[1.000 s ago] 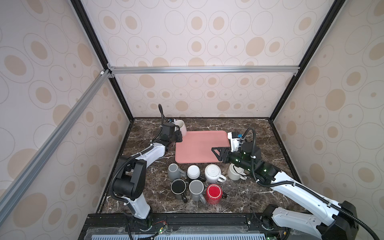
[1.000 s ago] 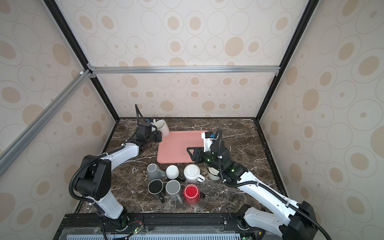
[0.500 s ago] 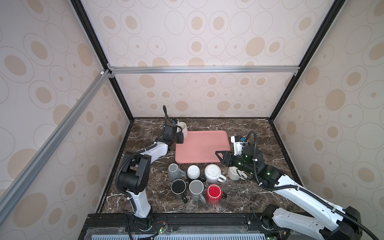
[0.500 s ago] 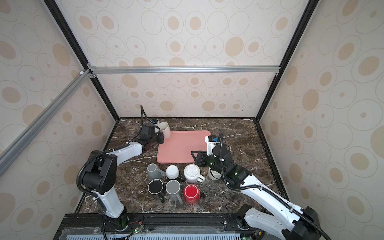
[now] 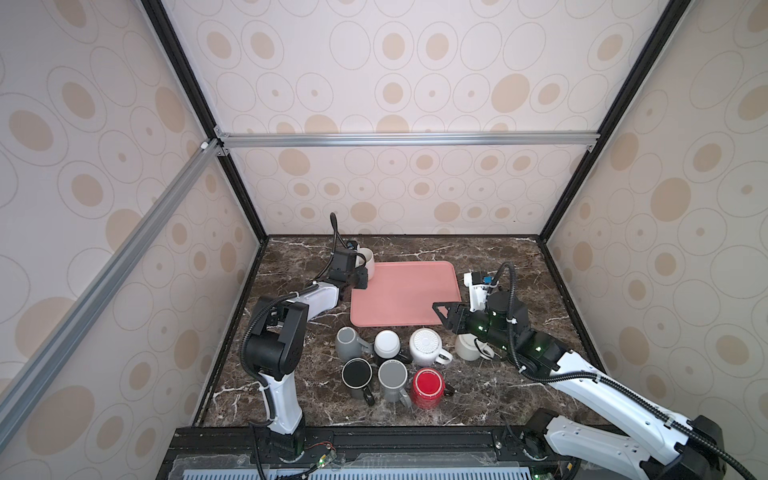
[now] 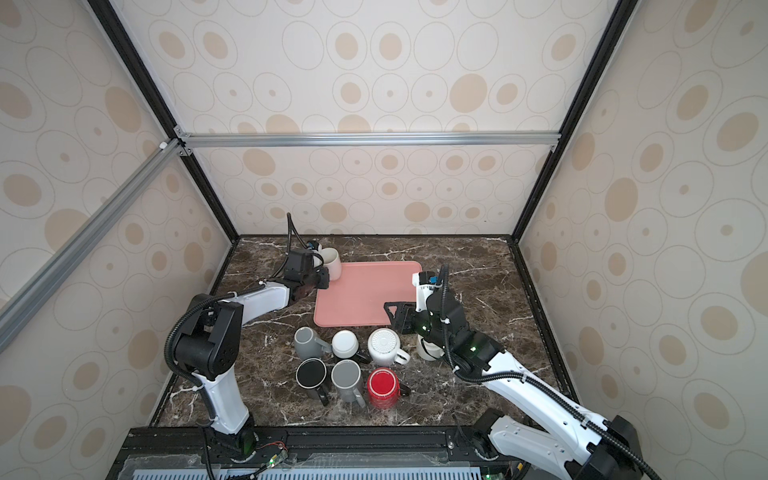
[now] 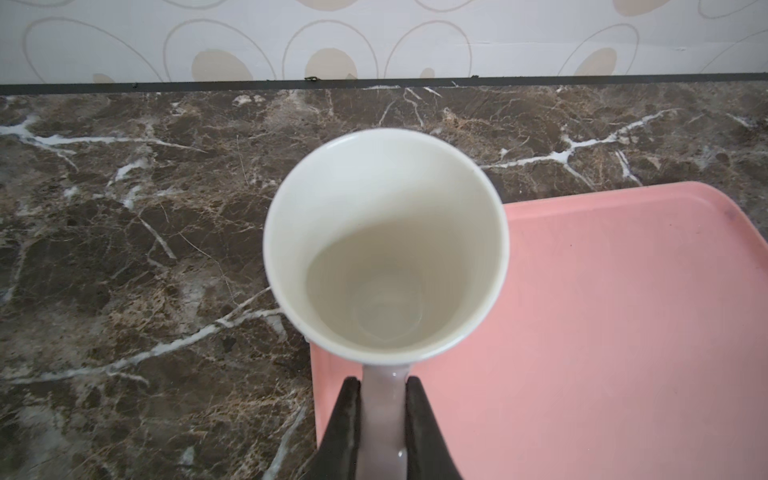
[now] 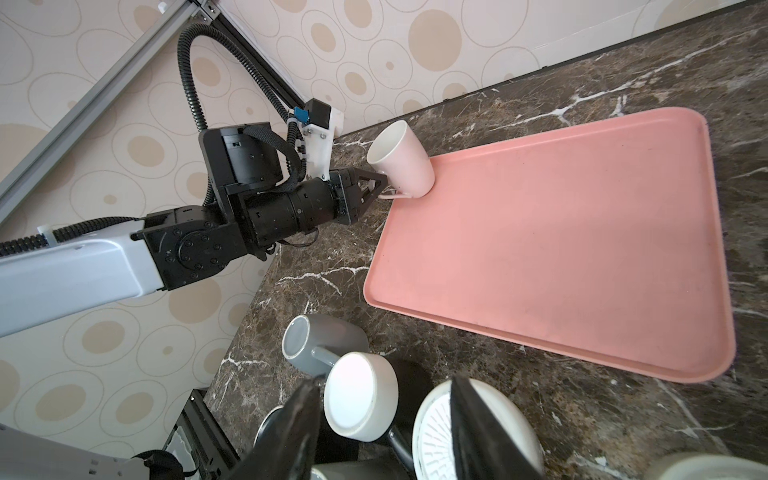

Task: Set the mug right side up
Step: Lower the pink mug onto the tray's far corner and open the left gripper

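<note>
1. The left end effector (image 7: 382,384) has its two black fingers pinched almost together on the loop handle of a glossy cream-white ceramic mug (image 7: 386,249).
2. The mug sits directly ahead of those fingertips. Its mouth faces up and it is empty. The smooth, slightly tapered body leans off upright.
3. Its base is at the corner of a salmon-pink plastic tray (image 5: 405,295) nearest the left end effector. Whether the base rests there or hangs just above cannot be told.
4. Judged step: the flip looks done, and the mug is being set down.
5. Judged next move: level the mug so its base sits flat. Then part the fingers and draw straight back off the handle, since slick glaze and a lean invite tipping.
6. The tray is matte and flat, with rounded corners and a shallow raised rim. It lies on a dark brown marble-patterned worktop (image 5: 498,266) with white veins, which looks hard and polished.
7. In front of the tray is a cluster of ceramic mugs (image 5: 386,343) in grey, white, black and red. Most show flat bases, and one white base is ribbed.
8. The right end effector (image 8: 384,381) hovers above that cluster. Its fingers are about half apart and hold nothing.
</note>
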Tool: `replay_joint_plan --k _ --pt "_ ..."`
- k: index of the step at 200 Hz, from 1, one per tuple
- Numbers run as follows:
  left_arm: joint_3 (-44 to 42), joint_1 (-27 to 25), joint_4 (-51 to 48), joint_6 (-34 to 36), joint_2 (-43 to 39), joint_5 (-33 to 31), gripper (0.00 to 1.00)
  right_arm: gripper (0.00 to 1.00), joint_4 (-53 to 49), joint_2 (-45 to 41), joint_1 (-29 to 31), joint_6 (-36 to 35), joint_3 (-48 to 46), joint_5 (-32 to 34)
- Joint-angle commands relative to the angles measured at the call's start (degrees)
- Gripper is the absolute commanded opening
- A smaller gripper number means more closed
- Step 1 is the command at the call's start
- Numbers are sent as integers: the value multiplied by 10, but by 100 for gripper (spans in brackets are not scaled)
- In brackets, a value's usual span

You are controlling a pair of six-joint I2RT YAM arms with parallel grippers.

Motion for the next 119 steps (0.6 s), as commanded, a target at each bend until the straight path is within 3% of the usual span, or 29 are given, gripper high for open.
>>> replay_joint_plan --k 1,37,81,119 --pt "26 -1 46 19 -10 -14 10 54 -9 -9 -4 4 -8 3" --pt "15 -2 49 16 -16 -24 37 59 -13 -8 -4 2 -6 2" --pt "3 -1 55 -3 -53 -36 56 60 -28 -19 -5 -4 -4 6" --pt "-12 -2 77 -70 -137 2 66 61 -62 -28 -5 -22 4 15"
